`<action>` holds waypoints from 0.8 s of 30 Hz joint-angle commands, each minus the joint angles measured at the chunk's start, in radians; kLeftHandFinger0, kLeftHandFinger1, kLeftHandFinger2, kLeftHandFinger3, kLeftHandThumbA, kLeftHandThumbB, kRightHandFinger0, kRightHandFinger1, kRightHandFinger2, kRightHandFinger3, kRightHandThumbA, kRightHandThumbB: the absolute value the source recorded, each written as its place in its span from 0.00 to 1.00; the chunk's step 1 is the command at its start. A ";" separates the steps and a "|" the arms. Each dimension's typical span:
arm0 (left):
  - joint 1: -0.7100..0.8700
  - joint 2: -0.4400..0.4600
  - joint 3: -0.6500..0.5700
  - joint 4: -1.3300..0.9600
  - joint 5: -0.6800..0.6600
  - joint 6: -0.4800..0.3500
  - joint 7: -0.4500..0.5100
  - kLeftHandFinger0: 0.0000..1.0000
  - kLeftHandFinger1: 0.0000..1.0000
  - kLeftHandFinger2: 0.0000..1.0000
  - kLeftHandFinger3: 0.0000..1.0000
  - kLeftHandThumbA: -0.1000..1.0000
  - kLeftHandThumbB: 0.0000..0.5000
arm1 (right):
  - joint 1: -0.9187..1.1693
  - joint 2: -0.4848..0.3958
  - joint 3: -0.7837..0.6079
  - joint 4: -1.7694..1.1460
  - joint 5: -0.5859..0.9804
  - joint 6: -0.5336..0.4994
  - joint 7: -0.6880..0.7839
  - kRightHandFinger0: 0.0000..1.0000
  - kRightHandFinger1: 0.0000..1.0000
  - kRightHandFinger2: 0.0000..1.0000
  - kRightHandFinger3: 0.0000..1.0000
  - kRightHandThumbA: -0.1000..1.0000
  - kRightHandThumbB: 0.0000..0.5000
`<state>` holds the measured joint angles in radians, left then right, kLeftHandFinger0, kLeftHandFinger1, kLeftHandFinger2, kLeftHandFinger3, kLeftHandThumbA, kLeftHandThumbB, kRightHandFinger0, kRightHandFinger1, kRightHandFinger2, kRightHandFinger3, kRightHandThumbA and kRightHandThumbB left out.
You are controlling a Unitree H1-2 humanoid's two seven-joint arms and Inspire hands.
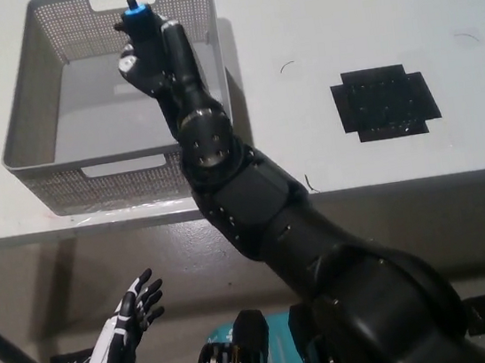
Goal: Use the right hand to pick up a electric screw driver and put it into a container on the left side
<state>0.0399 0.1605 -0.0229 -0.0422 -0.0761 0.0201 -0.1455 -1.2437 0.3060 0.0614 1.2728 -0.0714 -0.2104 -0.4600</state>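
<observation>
Fingers of our black right hand are wrapped around the electric screwdriver, of which we see mainly the blue collar and the small dark tip that stick out above the fist; the body of the tool is hidden inside the grip. We hold it like this, we judge, because a full closed grip keeps the tool from tilting while the arm is stretched far across the table. The hand is above the open inside of the grey perforated basket, near its far wall, so the tool is in the air over the container and not yet on its floor. The basket stands on the left part of the white table, close to the front edge, which puts it within reach of the right arm when it crosses over. On the right part of the table lies a black perforated mat, well apart from the basket and with nothing on it. Our white left hand rests low at the lower left, below the table edge, with its fingers spread and holding nothing, out of the way of the work. What remains, in our judgement, is to lower the hand inside the walls and release.
</observation>
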 commanded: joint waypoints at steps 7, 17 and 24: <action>-0.027 0.025 -0.011 -0.026 0.009 -0.016 -0.026 1.00 1.00 1.00 1.00 1.00 0.11 | -0.018 -0.026 0.025 -0.007 -0.028 -0.061 0.012 0.00 0.31 0.77 0.79 0.00 0.25; -0.033 0.027 -0.016 -0.026 0.015 -0.009 -0.034 1.00 1.00 1.00 1.00 1.00 0.11 | 0.006 -0.061 0.028 -0.020 -0.012 -0.119 0.146 0.98 1.00 1.00 1.00 0.58 0.62; -0.044 0.029 -0.017 -0.018 0.023 -0.017 -0.040 1.00 1.00 1.00 1.00 1.00 0.12 | -0.001 -0.075 0.022 -0.021 -0.004 -0.124 0.197 1.00 1.00 1.00 1.00 0.68 0.58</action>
<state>0.0192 0.1672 -0.0370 -0.0413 -0.0627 0.0212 -0.1688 -1.1970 0.2321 0.0820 1.2829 -0.0796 -0.2695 -0.3240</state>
